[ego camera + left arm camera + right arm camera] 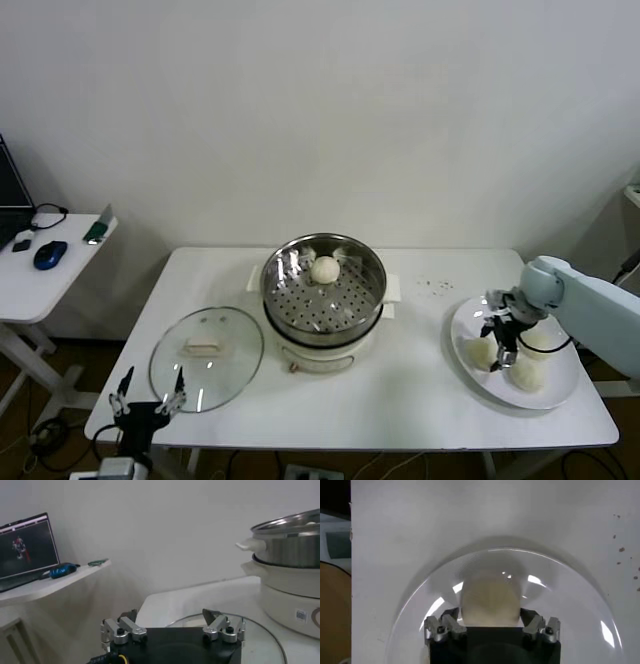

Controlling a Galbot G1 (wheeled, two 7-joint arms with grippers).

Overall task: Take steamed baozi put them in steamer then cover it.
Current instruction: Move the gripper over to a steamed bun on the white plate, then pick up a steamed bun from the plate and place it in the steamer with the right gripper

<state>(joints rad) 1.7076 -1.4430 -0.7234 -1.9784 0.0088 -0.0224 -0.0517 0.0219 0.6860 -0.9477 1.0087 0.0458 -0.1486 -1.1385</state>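
The steamer point(300, 300) stands mid-table with one baozi point(325, 269) on its perforated tray. The glass cover point(206, 357) lies flat on the table to its left. Three baozi lie on a white plate point(565, 398) at the right, among them one at the near side point(528, 373). My right gripper point(503, 345) is down over the plate. In the right wrist view it point(490, 616) is open, with its fingers on either side of a baozi point(490, 595). My left gripper point(148, 392) is parked open and empty at the table's front left edge, just before the cover point(260, 640).
A side table with a blue mouse point(50, 255) and a laptop point(25, 545) stands to the left. Small dark specks point(435, 285) lie on the table between steamer and plate. The steamer's side point(295, 545) rises beyond the left gripper point(170, 617).
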